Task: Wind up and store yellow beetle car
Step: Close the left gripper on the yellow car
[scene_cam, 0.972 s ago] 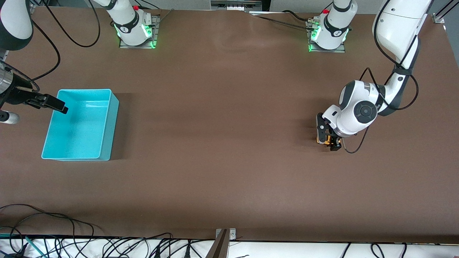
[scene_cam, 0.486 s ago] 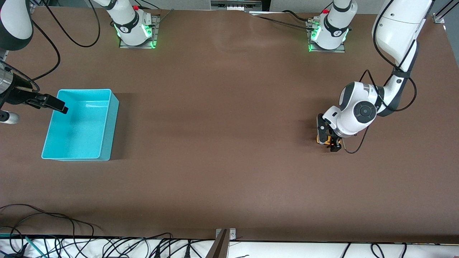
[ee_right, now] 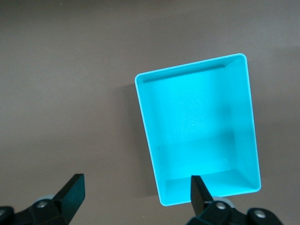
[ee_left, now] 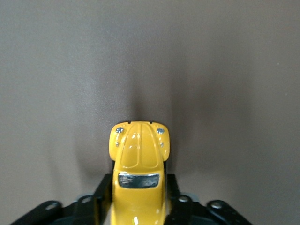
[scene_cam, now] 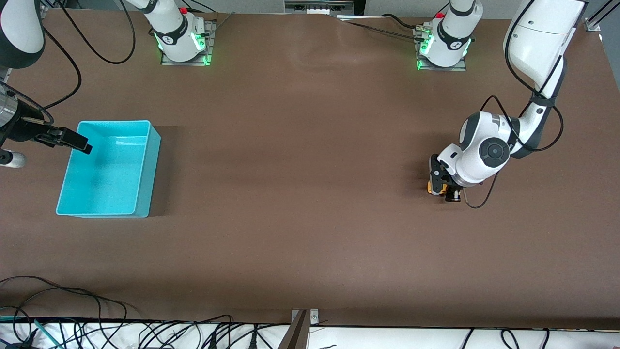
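**Car gripped on the table, bin empty**

At the right arm's end of the table sits the open turquoise plastic bin (scene_cam: 109, 167), rectangular and with nothing inside it. The right gripper (scene_cam: 72, 141) hangs over the bin's outer rim, its fingers spread wide and holding nothing; this arm waits.

The brown tabletop (scene_cam: 300, 194) runs bare across the middle.

At the left arm's end, the left gripper (scene_cam: 444, 188) is down at the table surface with its fingers closed narrowly on the flanks of the small glossy yellow beetle car (ee_left: 139, 164), which seems to rest on the tabletop, nose pointing out from the fingers.

By my judgement only the grasp is done. Whether the winding has started cannot be told; carrying the car to the bin, well apart from it, remains.
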### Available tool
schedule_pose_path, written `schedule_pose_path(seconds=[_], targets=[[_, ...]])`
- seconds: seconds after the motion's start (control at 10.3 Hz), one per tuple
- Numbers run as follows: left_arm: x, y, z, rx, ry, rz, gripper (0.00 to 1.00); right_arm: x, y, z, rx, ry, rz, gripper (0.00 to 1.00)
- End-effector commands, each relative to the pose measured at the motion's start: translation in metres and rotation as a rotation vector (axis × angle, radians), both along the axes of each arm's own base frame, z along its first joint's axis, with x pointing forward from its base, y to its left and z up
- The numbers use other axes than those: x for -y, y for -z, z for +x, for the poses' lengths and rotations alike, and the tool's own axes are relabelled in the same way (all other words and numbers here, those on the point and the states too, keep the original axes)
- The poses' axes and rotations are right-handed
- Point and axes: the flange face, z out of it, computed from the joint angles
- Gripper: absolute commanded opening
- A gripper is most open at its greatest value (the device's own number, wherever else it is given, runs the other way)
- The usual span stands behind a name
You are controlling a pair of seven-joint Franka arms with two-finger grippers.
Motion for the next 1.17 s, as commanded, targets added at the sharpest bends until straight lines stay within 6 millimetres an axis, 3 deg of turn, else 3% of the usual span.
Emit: schedule_pose_path(seconds=[0.0,0.49,0.58,0.87,1.07], targets=[[-0.003,-0.003,0.000,0.004,0.047,0.013,0.04,0.003,-0.002,0.002,0.004,-0.011,0.019,1.00],[-0.005,0.000,-0.001,-0.021,0.055,0.020,0.02,0.002,-0.002,0.002,0.004,-0.012,0.019,1.00],[-0.014,0.003,-0.001,-0.027,0.041,0.022,0.02,0.003,-0.002,0.002,0.002,-0.011,0.019,1.00],[-0.066,0.012,0.001,-0.046,0.050,0.014,0.03,0.003,-0.002,0.002,0.002,-0.011,0.019,1.00],[-0.121,0.024,0.004,-0.059,0.059,0.001,0.04,0.003,-0.001,0.002,0.001,-0.011,0.019,1.00]])
